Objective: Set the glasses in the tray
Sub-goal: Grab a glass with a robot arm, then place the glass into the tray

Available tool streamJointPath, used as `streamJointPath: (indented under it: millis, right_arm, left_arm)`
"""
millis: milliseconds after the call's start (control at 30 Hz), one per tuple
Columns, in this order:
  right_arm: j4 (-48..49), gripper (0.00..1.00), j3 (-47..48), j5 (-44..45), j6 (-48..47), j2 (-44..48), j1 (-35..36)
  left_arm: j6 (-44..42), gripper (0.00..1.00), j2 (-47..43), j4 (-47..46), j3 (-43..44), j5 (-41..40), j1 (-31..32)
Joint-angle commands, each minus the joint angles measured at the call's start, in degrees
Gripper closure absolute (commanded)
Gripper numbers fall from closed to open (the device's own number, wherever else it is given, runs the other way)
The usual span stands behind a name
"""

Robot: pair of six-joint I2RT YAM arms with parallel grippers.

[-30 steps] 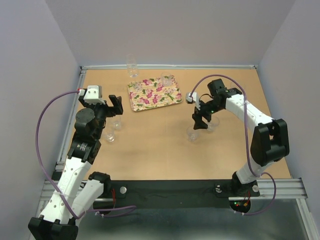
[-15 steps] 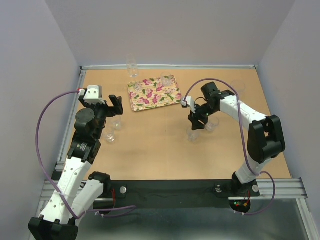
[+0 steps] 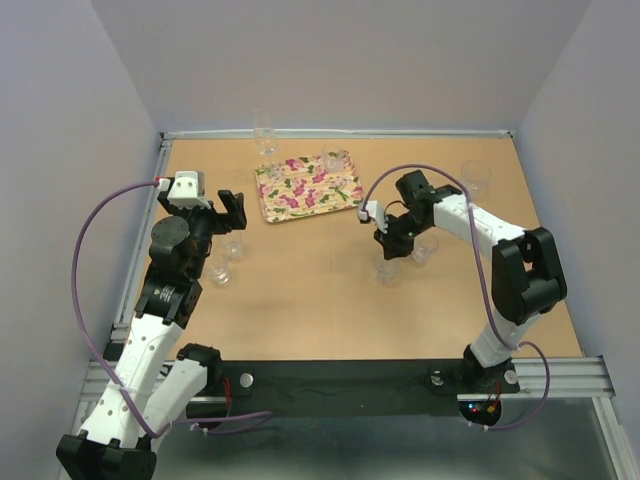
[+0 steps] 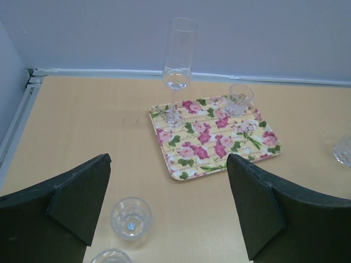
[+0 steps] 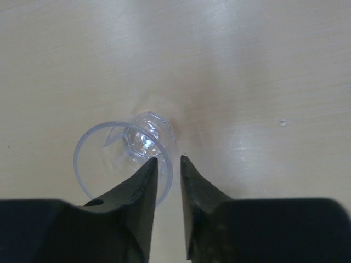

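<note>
Right claw, fingers nearly together, straddles the wall of a tumbler at centre right; whether it pinches cannot be told. Left claw hangs spread wide by two glasses at left. Farther back, the floral tray carries a flute and a small cut glass.

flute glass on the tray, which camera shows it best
The left wrist view: the flute glass stands upright on the far left corner of the floral tray, shown whole from rim to foot. The top external view shows it small and faint by the back wall. The right wrist view misses it.
</note>
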State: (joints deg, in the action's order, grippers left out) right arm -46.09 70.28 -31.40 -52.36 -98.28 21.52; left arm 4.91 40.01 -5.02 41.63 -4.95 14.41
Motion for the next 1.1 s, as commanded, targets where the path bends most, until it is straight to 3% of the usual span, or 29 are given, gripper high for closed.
streamJointPath:
  millis: [0, 67, 333, 700, 900, 1067]
  right_arm:
    - [1.0, 0.87, 0.1, 0.2, -0.5, 0.0, 0.9]
    - [1.0, 1.00, 0.5, -0.2, -0.4, 0.4, 0.9]
    - [0.4, 1.00, 7.4, 0.4, 6.2, -1.2, 0.9]
    - [2.3, 1.00, 29.5, -0.3, 25.3, -12.6, 0.9]
    - [10.3, 0.99, 40.4, 9.0, 42.9, -20.1, 0.9]
    - [15.1, 0.99, 46.8, 19.1, 51.5, -25.5, 1.0]
  left_arm:
    - [-0.1, 0.02, -0.5, -3.8, -0.7, 0.2, 0.1]
    - [-0.2, 0.02, -0.5, -3.9, -0.7, 0.2, 0.1]
    - [-0.4, 0.02, -0.5, -3.7, -0.8, -0.7, 0.1]
    - [-1.0, 0.02, 0.1, -3.7, -0.8, -2.3, 0.1]
    - [-1.2, 0.02, 0.2, -3.8, -0.9, -3.0, 0.0]
    - [-1.3, 0.02, 0.3, -3.7, -0.9, -3.2, 0.0]
